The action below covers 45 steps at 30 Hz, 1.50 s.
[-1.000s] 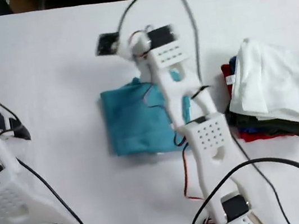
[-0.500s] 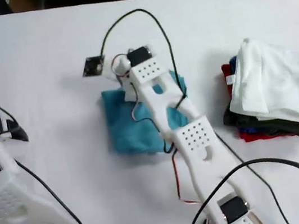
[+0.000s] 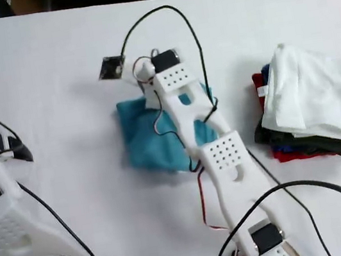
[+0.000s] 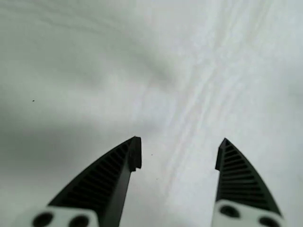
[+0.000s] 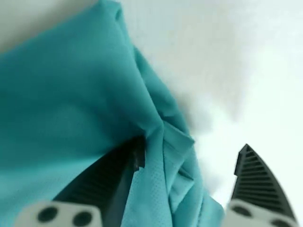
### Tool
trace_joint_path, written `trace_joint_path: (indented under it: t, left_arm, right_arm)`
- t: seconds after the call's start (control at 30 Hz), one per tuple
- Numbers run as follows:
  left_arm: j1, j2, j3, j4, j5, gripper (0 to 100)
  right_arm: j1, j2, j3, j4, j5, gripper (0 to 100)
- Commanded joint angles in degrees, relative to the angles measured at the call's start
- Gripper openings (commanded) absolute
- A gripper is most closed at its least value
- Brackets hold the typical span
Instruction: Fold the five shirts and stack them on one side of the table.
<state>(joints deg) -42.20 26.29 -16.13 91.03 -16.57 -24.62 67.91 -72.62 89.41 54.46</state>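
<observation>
A folded teal shirt (image 3: pixel 149 138) lies mid-table, its near edge skewed. My right arm stretches over it, and the right gripper (image 3: pixel 143 85) sits at the shirt's far left corner. In the right wrist view that gripper (image 5: pixel 191 158) is open, with a folded teal shirt (image 5: pixel 71 94) edge lying between the fingers and one finger (image 5: pixel 118 175) resting on the cloth. A stack of folded shirts (image 3: pixel 310 106), white on top with dark and red ones beneath, stands at the right side. My left gripper (image 4: pixel 179 152) is open over bare white table.
The left arm (image 3: pixel 4 226) stays at the table's left edge with its cables. Black cables (image 3: pixel 160 19) loop above the right arm. White tablecloth (image 3: pixel 51 69) lies bare around the teal shirt and at the far side.
The right arm swung left along the teal shirt's far edge, then eased back slightly. The shirt's near left edge got dragged and skewed. The left arm kept still.
</observation>
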Motion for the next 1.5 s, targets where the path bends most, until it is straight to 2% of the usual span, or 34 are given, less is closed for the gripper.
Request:
trace_joint_path:
  t: [0.0, 0.1, 0.27, 0.4, 0.7, 1.0, 1.07, 1.2, 1.47]
  left_arm:
    - [-0.53, -4.13, -0.31, 0.00, -0.53, 27]
    - [-0.53, -4.13, -0.31, 0.00, -0.53, 27]
    - [-0.44, -4.22, -0.31, 0.00, -0.26, 27]
    - [-0.35, -4.22, -0.31, 0.00, -0.18, 27]
    - [-0.18, -10.02, 0.13, 0.00, -0.18, 27]
    - [-0.18, -11.08, 0.22, 0.00, -0.18, 27]
    - [-0.18, -11.08, 0.22, 0.00, -0.18, 27]
    - [-0.35, -11.16, 0.22, 0.00, -0.18, 27]
    - [-0.09, -11.08, 0.22, -0.09, -0.18, 27]
  right_arm:
    - [1.45, 1.10, -0.62, -2.42, -0.09, 30.9]
    - [1.36, 2.51, -0.79, -0.66, -0.09, 30.9]
    - [-0.40, 1.80, 0.44, 8.75, -0.26, 30.6]
    - [-0.22, 0.04, 7.03, 8.92, -0.09, 24.5]
    - [-1.01, -11.91, 23.03, 8.75, -0.26, 23.8]
    - [-0.66, -15.43, 15.91, 3.74, -0.18, 22.8]
    - [-0.66, -15.08, 15.91, 3.38, -0.18, 18.0]
    - [-0.31, -11.91, 13.80, 2.77, -0.18, 1.1]
    - [0.31, -12.00, 3.34, 7.08, -0.09, 2.2]
